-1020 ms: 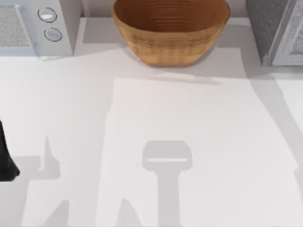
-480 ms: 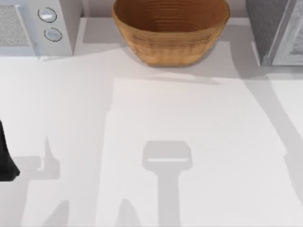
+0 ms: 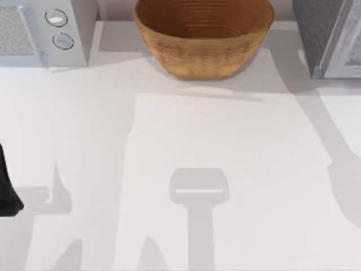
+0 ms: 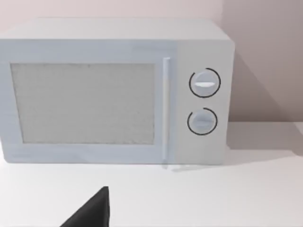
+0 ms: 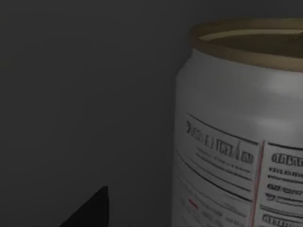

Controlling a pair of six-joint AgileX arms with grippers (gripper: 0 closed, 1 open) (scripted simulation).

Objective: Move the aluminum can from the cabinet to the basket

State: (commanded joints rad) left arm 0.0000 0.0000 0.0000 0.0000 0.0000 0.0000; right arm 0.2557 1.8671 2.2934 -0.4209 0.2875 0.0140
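The aluminum can (image 5: 236, 137) stands upright close in front of the right wrist camera, silver with printed text, red marks and a yellowish rim, against a dim dark grey surface. A dark corner of my right gripper (image 5: 90, 210) shows beside it, apart from the can. The cabinet (image 3: 327, 34), speckled grey with a white-framed front, stands at the table's back right. At the back middle sits the wicker basket (image 3: 203, 56), with nothing seen inside it. My left arm (image 3: 7, 192) is parked at the table's left edge, and a dark part of its gripper (image 4: 90, 213) shows in the left wrist view.
A white microwave (image 3: 42, 31) with two round knobs stands at the back left, and it faces the left wrist camera (image 4: 113, 94). Arm shadows lie across the white table (image 3: 225, 135), the broadest one along its right side.
The shadow on the table's right side has shifted. The basket, microwave, cabinet and left arm have not moved.
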